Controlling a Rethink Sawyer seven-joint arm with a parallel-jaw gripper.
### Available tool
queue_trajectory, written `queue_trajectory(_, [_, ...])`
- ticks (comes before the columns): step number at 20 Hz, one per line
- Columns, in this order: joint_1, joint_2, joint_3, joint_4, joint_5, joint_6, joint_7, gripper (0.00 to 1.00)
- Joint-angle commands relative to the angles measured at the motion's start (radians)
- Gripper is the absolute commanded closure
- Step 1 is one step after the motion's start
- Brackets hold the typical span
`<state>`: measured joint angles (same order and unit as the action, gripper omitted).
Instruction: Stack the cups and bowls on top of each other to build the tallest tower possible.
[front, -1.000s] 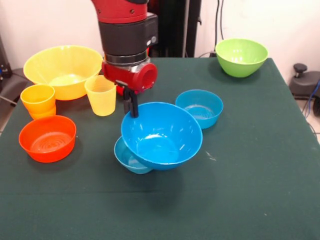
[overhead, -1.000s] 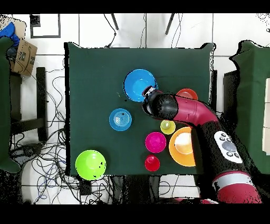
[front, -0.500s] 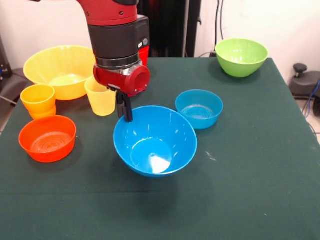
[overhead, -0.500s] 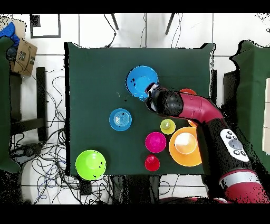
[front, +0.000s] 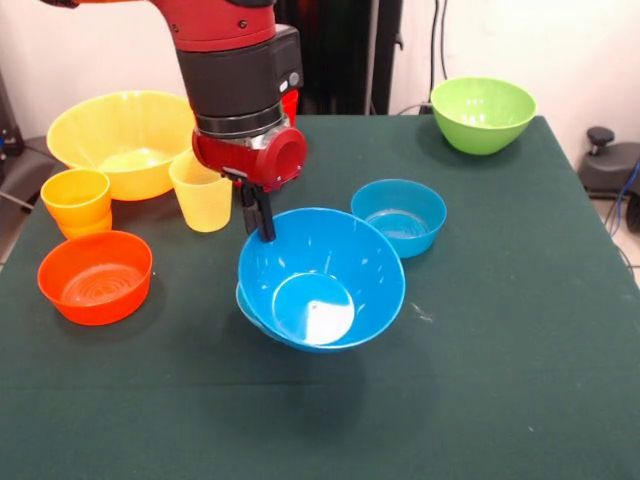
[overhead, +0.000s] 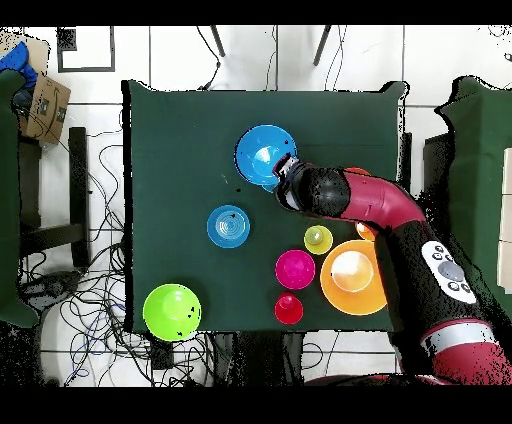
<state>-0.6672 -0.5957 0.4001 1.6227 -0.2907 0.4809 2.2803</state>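
Front view: hand (front: 262, 222), dark fingers closed on the far rim of the large blue bowl (front: 322, 278), which is held tilted above a small light-blue bowl (front: 247, 305) mid-desk (front: 500, 380). Adjacent: second small blue bowl (front: 398, 216), yellow cup (front: 202, 191), orange-yellow cup (front: 76, 200), shallow orange bowl (front: 95, 276), yellow-orange bowl (front: 125, 140); lime green bowl (front: 483, 114) at far corner.

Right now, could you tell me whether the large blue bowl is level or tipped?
Tipped: the large blue bowl leans toward the camera, its far rim pinched by the hand.
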Motion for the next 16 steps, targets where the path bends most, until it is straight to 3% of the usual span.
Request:
queue_trajectory(1, [-0.004, 0.004, 0.085, -0.028, -0.097, 0.108, -0.251, 1.00])
queue_trajectory(16, [-0.088, -0.129, 0.140, 0.095, -0.085, 0.177, -0.281, 1.00])
